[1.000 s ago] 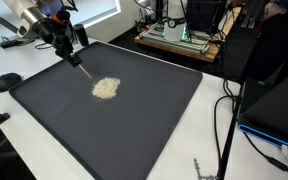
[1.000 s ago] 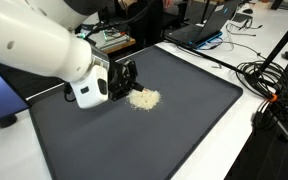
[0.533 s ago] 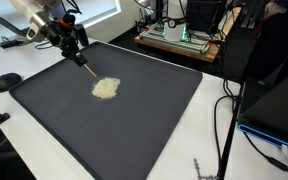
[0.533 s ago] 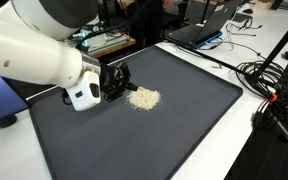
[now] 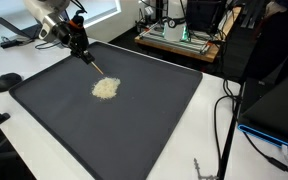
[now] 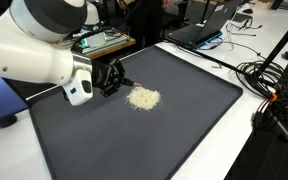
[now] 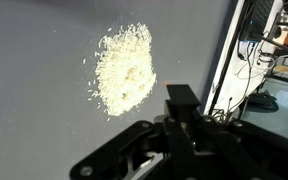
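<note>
Dark mat (image 7: pixel 34 60) fills most of frame. Pale grain pile (image 7: pixel 124 70) lies on it, upper middle, roughly oval, loose grains scattered round edge, mostly at left. Pincer (image 7: pixel 181 100) enters from bottom, black, blurred; jaws nearly closed on a thin stick, tip just right of and below pile, not touching it. Mat edge runs down right side; white counter (image 7: pixel 236 45) strip beside it. Cables (image 7: pixel 267 50) and clutter beyond, far right.
</note>
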Controlling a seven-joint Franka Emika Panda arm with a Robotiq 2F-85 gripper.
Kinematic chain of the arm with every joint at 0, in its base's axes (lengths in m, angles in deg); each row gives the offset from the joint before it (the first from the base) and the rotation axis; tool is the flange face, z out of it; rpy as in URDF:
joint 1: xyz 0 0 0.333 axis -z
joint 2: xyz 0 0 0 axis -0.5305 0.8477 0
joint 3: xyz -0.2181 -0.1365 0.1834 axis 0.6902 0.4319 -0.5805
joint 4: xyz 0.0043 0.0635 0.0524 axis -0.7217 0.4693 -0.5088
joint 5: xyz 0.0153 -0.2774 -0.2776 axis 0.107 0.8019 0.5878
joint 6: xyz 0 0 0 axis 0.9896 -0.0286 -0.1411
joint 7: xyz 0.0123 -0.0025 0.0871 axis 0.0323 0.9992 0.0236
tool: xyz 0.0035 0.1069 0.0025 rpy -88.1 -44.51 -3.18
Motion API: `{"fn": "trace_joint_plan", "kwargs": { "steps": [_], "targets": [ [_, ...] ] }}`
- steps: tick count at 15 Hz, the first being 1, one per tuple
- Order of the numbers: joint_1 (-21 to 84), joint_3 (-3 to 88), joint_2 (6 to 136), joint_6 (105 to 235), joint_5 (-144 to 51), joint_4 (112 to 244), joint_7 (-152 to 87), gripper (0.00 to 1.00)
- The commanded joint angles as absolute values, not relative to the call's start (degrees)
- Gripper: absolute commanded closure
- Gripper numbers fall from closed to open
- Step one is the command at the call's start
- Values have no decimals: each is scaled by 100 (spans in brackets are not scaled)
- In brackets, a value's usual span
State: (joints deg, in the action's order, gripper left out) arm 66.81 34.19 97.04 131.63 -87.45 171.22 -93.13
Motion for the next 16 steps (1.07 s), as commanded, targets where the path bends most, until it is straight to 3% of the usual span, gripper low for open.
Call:
{"fn": "trace_joint_plan", "kwargs": {
  "steps": [1, 16],
  "targets": [
    [6650, 3657, 9438, 13273, -9206, 17701, -9764, 97],
    [6458, 4182, 9765, 13469, -10823, 17968, -10196, 97]
  ]
}}
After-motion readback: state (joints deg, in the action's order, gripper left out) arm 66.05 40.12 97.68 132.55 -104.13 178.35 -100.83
